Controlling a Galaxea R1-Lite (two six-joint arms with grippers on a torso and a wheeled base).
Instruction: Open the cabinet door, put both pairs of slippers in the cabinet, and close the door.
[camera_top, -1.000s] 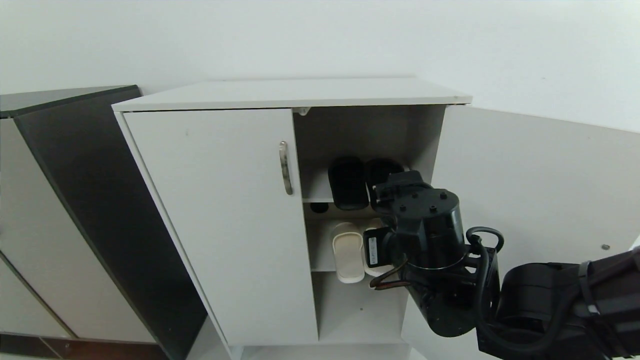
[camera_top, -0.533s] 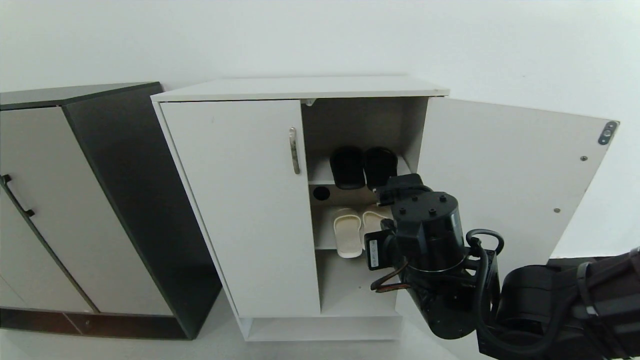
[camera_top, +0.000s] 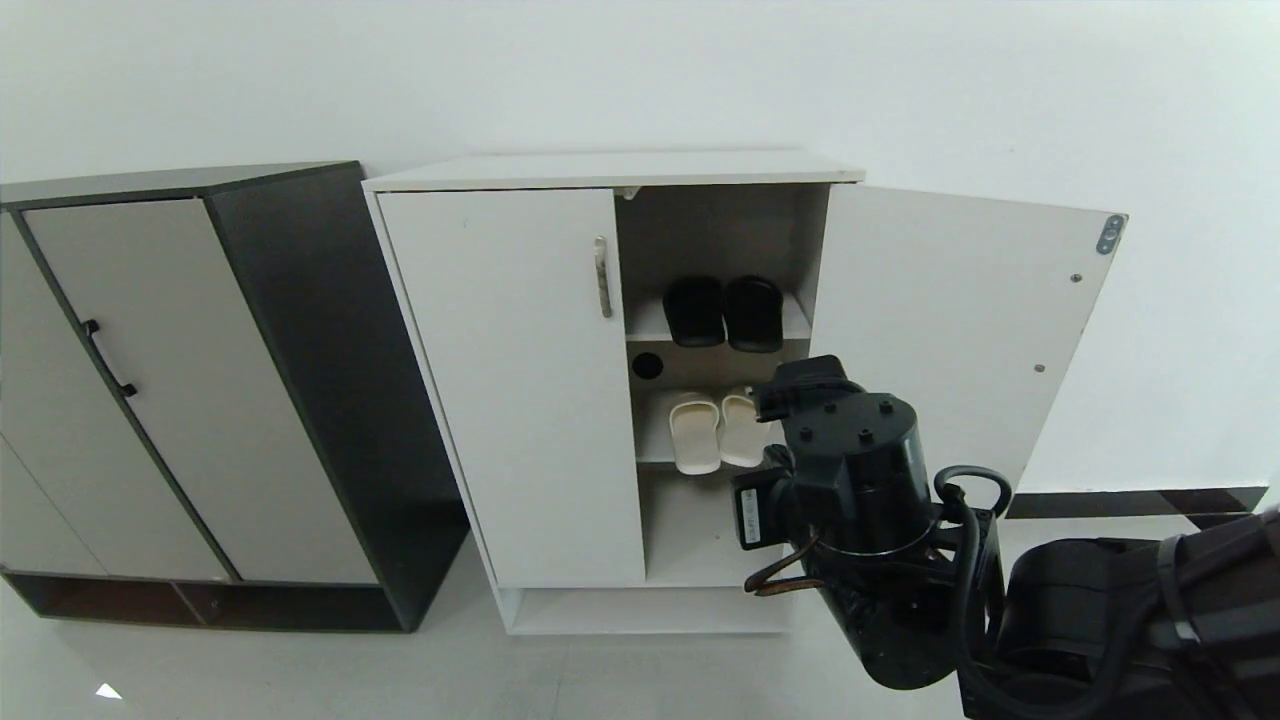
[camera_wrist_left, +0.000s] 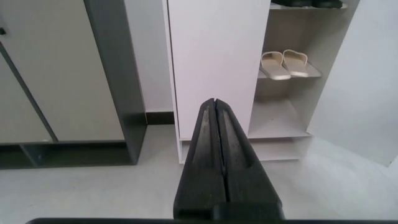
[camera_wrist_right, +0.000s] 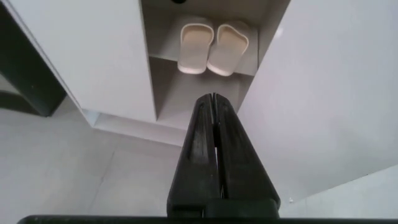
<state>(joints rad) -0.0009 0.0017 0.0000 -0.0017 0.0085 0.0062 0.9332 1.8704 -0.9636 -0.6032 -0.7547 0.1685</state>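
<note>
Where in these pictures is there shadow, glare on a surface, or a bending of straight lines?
Head view: the white cabinet has upright edges that splay outward toward the top, the compartment above the black slippers is in shadow, and the floor carries a small bright glint at the lower left. Right wrist view: the white slippers are evenly lit, with soft shade below their shelf.

Home entryway — cabinet (camera_top: 520, 380), slippers (camera_top: 695, 435) inside

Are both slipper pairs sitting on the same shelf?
No, the black slippers sit on the upper shelf, and the white slippers on the shelf below.
</note>
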